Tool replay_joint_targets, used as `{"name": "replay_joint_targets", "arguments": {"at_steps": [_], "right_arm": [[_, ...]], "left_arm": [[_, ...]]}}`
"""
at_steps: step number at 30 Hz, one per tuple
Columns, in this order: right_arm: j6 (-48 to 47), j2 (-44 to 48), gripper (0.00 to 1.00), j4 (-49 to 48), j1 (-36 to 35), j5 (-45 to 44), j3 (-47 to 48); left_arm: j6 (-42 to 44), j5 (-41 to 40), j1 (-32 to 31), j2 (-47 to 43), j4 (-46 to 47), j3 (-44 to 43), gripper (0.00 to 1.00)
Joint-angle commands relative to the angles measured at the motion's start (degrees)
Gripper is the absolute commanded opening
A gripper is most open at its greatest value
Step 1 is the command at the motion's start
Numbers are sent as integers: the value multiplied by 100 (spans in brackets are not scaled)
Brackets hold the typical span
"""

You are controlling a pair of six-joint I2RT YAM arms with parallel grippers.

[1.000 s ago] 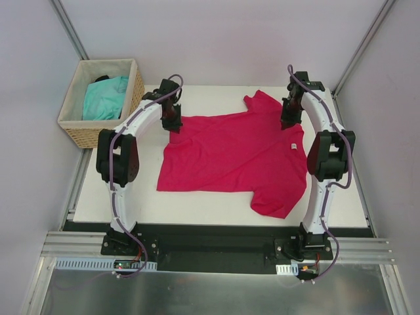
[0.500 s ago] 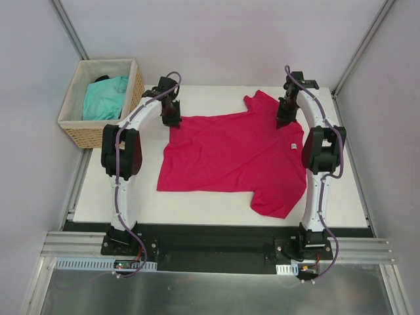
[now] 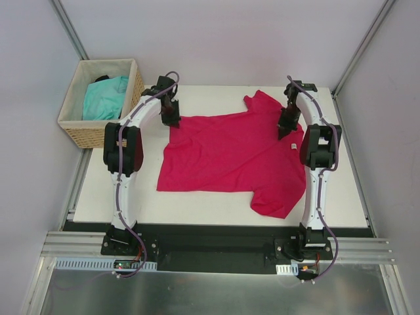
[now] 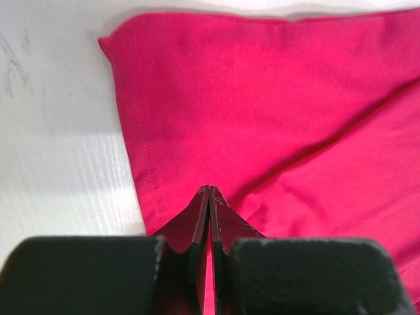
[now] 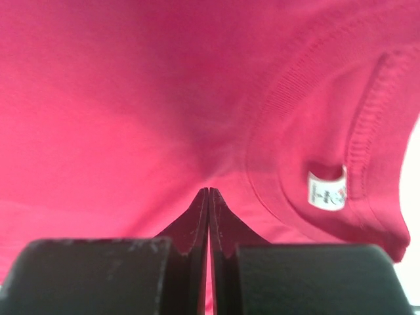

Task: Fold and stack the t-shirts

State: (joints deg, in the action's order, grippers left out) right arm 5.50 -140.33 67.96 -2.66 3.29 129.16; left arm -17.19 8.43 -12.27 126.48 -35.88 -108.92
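A crimson-pink t-shirt (image 3: 230, 154) lies spread flat on the white table (image 3: 341, 197), its neck to the right with a small white label (image 5: 326, 190). At the shirt's far left corner my left gripper (image 3: 172, 120) is shut, its tips (image 4: 209, 189) above the fabric just inside the stitched hem, holding nothing. My right gripper (image 3: 284, 131) is shut just above the cloth beside the collar, holding nothing. A turquoise t-shirt (image 3: 105, 97) lies bunched in the basket.
The woven wicker basket (image 3: 136, 88) stands at the far left corner, just off the table. Grey enclosure walls close in on both sides and behind. Bare table surface shows at the left (image 4: 59, 131) and in front of the shirt.
Both arms have drawn their elbows in and stand more upright. The grippers have come down toward the shirt, and the shirt's outline is unchanged.
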Motion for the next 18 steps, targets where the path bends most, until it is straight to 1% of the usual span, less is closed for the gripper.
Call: {"name": "replay_joint_targets", "arguments": {"at_steps": [1, 10, 18], "right_arm": [[373, -64, 1, 656, 116, 31, 338], [698, -249, 1, 1008, 134, 260, 259], [786, -284, 1, 1008, 143, 365, 206]], "left_arm": [[-144, 220, 14, 61, -270, -199, 0], [-294, 353, 14, 149, -578, -112, 0], [-399, 379, 14, 123, -833, 99, 0]]}}
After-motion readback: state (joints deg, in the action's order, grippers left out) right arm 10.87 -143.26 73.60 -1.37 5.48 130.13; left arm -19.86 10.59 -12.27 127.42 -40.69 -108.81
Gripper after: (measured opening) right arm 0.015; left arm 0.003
